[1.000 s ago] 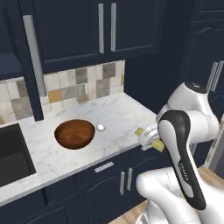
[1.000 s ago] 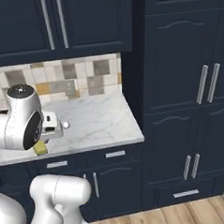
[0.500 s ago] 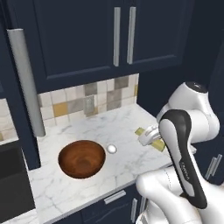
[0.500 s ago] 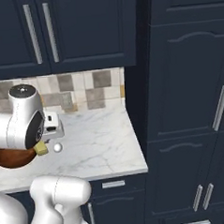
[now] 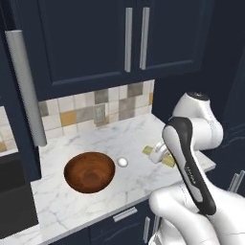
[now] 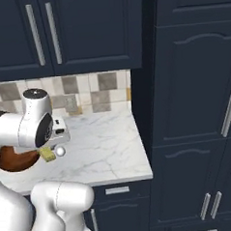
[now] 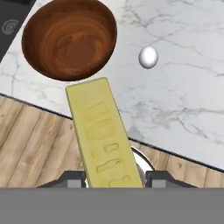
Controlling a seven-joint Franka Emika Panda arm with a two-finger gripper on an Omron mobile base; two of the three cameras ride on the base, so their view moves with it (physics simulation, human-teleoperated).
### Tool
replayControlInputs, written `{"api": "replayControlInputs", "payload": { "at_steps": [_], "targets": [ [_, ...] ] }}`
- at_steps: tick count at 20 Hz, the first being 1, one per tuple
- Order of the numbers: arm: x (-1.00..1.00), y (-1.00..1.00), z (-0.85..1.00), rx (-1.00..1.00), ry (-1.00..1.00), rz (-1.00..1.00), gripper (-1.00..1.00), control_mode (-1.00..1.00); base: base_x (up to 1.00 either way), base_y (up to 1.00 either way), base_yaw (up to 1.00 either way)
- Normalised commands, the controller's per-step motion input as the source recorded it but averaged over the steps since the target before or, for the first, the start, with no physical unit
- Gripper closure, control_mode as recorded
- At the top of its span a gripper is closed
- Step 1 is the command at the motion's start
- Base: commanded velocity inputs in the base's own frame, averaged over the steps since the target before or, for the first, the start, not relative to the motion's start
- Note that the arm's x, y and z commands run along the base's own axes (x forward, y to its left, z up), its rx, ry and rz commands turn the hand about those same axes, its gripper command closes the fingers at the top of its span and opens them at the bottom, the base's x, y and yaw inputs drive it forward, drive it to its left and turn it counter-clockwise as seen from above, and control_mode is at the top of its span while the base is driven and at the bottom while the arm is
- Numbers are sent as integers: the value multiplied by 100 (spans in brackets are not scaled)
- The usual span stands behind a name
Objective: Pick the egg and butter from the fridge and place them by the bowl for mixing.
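Note:
My gripper [image 7: 113,177] is shut on the butter [image 7: 103,140], a yellow stick that juts forward from between the fingers [image 7: 72,177]. It hangs over the counter's front edge. Beyond it the reddish-brown bowl [image 7: 70,37] sits on the marble counter [image 7: 183,109], with the white egg [image 7: 148,57] just to its right. From the left base camera the bowl [image 5: 89,171] and the egg [image 5: 122,162] lie side by side, and the butter [image 5: 147,150] pokes out by the gripper [image 5: 158,154], half hidden behind the arm. On the right base camera, the butter [image 6: 47,154] is next to the egg [image 6: 60,151]. The fridge is out of view.
A dark sink [image 5: 9,191] lies left of the bowl. A long grey handle [image 5: 26,86] stands on a navy panel at the left. Upper cabinets [image 5: 134,38] hang over the counter. Tall navy cabinets [image 6: 194,107] close off its right end. Wooden floor [image 7: 35,140] lies below the counter edge.
The whole picture has shifted as the base drove: counter, bowl and egg now look nearer and sit further right in the left base view. The butter stays in the gripper.

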Motion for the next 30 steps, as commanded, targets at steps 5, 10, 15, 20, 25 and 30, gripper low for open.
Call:
{"api": "replayControlInputs", "payload": {
  "at_steps": [5, 10, 15, 20, 25, 30],
  "targets": [
    [65, 1, -49, -15, 0, 23, 100, -100, 0, 0, 0],
    [82, 1, -33, -8, -4, 15, 100, -100, 0, 0, 0],
    [35, 14, -27, 0, -5, 17, 100, -100, 0, 0, 0],
    [-14, 43, -12, 7, -1, 10, 100, -100, 0, 0, 0],
    [-17, 38, -9, 5, -1, 2, 100, -100, 0, 0, 0],
    [0, 15, -21, 0, 0, 2, 100, -100, 0, 0, 0]
  ]
}}
